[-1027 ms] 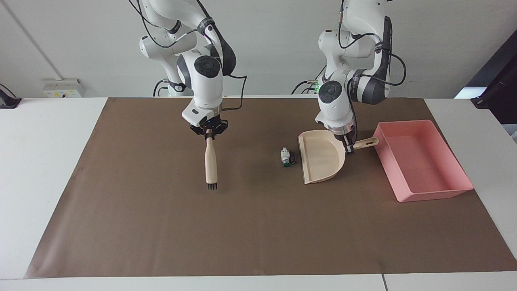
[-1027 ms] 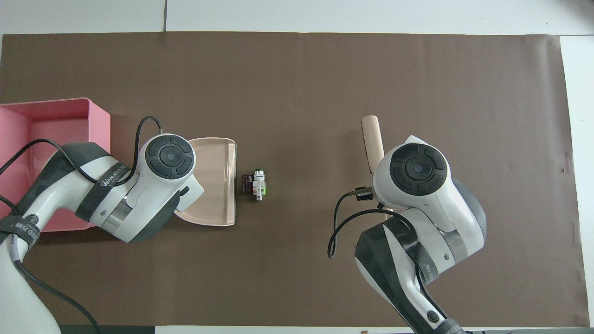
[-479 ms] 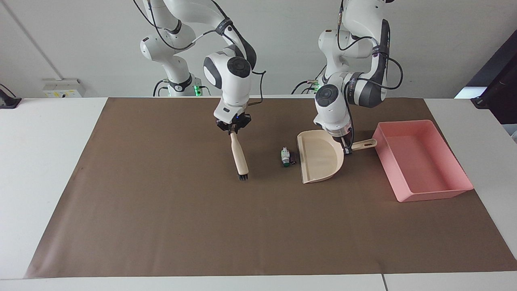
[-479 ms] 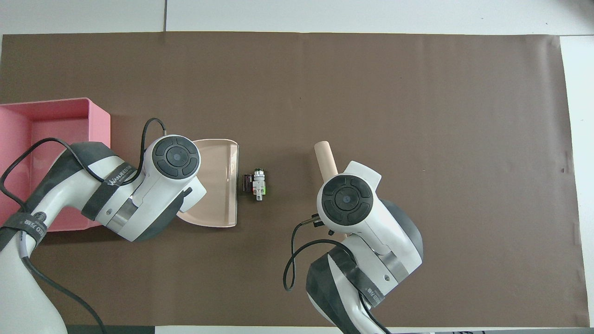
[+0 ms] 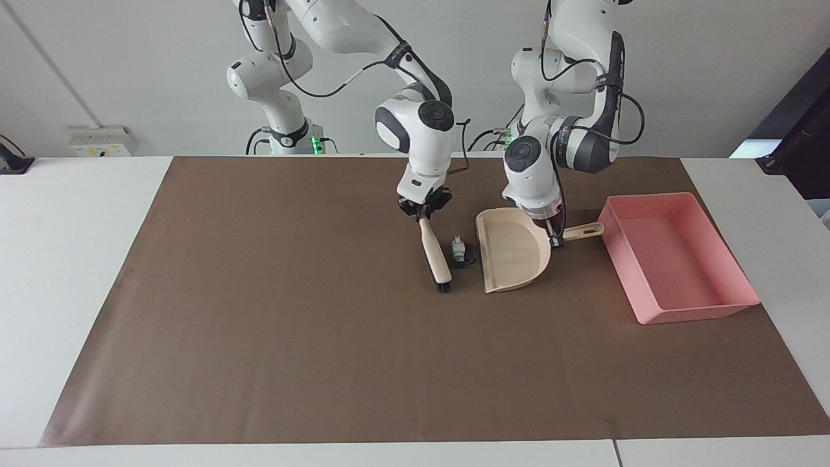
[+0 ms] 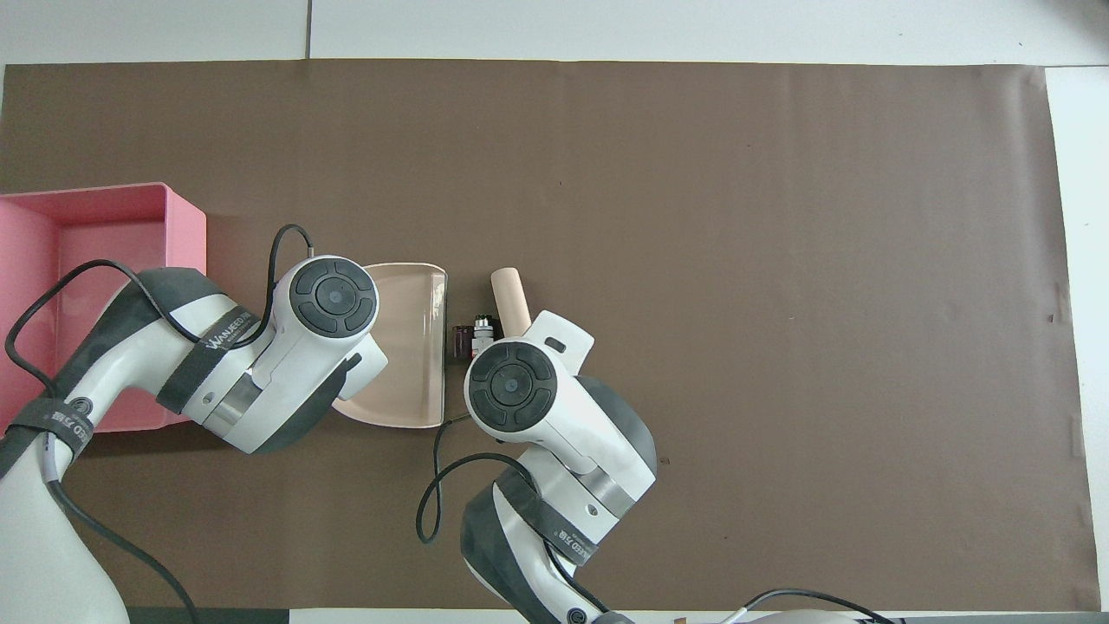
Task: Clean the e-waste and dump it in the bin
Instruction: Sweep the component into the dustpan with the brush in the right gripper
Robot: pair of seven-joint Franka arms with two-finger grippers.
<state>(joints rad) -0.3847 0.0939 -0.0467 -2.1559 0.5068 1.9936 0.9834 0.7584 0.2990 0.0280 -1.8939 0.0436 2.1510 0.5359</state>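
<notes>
The e-waste (image 5: 459,251) is a whitish bit with a green end and a small black block (image 6: 462,340), lying on the brown mat right at the beige dustpan's (image 5: 512,250) open lip. My left gripper (image 5: 556,237) is shut on the dustpan's handle (image 5: 585,229) and keeps the pan on the mat. My right gripper (image 5: 425,211) is shut on the end of a wooden brush (image 5: 434,255). The brush is held about level, with its black bristles (image 5: 443,286) low at the mat beside the e-waste, toward the right arm's end. The pink bin (image 5: 700,312) stands beside the dustpan's handle.
The brown mat (image 5: 272,337) covers most of the white table. In the overhead view the arms' wrists cover both grippers; the brush's end (image 6: 509,296), the e-waste, the dustpan (image 6: 407,347) and much of the bin show around them.
My right gripper has carried the brush across the mat from the right arm's end to just beside the e-waste. The dustpan has edged slightly closer to the e-waste.
</notes>
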